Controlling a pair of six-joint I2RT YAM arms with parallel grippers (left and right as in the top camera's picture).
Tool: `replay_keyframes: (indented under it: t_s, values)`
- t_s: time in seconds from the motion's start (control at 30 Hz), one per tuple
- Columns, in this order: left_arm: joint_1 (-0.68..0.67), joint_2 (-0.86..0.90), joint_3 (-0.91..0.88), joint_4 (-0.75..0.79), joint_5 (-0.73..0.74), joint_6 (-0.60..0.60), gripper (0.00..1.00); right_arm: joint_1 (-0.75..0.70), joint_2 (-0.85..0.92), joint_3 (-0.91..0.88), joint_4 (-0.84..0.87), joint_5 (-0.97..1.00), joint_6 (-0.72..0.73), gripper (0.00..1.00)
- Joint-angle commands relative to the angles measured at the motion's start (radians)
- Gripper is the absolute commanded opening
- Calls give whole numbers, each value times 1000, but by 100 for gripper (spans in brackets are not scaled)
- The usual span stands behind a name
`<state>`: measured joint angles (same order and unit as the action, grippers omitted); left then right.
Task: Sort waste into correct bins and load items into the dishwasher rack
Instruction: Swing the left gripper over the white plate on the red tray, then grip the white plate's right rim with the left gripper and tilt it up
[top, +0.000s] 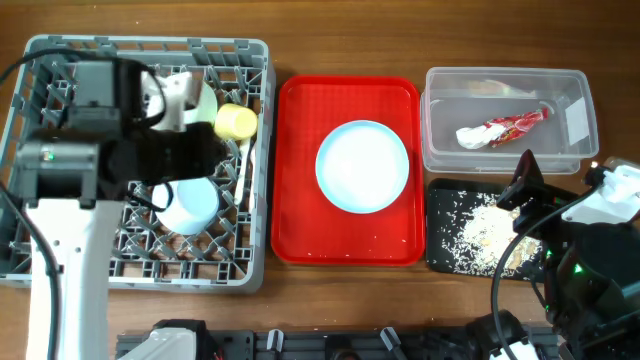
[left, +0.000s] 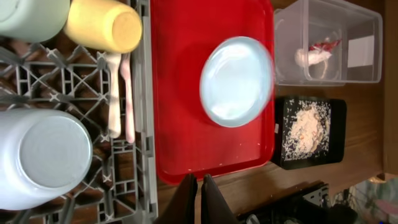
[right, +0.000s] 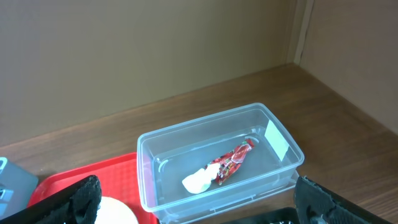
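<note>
The grey dishwasher rack (top: 250, 60) at the left holds the yellow cup (top: 237, 121), the mint-green bowl (top: 207, 98), the upturned pale blue-white bowl (top: 190, 205) and the white spoon and fork (left: 120, 93). The pale blue plate (top: 362, 166) lies on the red tray (top: 300, 230). The clear tub (top: 508, 158) holds the red-and-white wrapper (top: 515, 125) and the white napkin (top: 472, 137). The black tray (top: 445, 250) holds the rice crumbs (top: 480, 228). My left gripper (left: 199, 183) is shut and empty, above the rack's right side. My right gripper (right: 196, 183) is open and empty, above the tub's near side.
The red tray lies between the rack and the two bins. The left arm's body (top: 70, 170) covers much of the rack's left half. Bare wooden table (top: 320, 40) runs along the back. A wall stands behind the tub in the right wrist view.
</note>
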<state>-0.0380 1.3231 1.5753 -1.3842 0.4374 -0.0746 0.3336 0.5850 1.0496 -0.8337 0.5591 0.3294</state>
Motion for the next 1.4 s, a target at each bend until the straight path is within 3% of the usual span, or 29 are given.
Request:
replay_keyframes:
  t_s: [0.0,0.2,0.33,0.5,0.8,0.9,1.03,1.37]
  values:
    - [-12,25,-47,14,75,75,15,-2,5,8,2,16,11,100]
    - [-152,63,-192,160,79,50,26,-2,5,8,2,16,12,100]
    - [-299,101,-320,418,78,-48,43,-2,5,8,2,16,11,100]
    - [-455,198,-405,772,-3,-171,41,-2,5,8,2,16,12,100]
    - [-659,512,-406,1134,-154,-226,42,-2,5,8,2,16,12,100]
    - [-703,623,-406,1153,-293,-229,43,-2,5,8,2,16,12,100]
    - [-717,691,-406,1103,-333,-229,43,-2,5,8,2,16,12,100]
    - [-715,638,-402,917,-528,-221,37,-2,5,8,2,16,12,100]
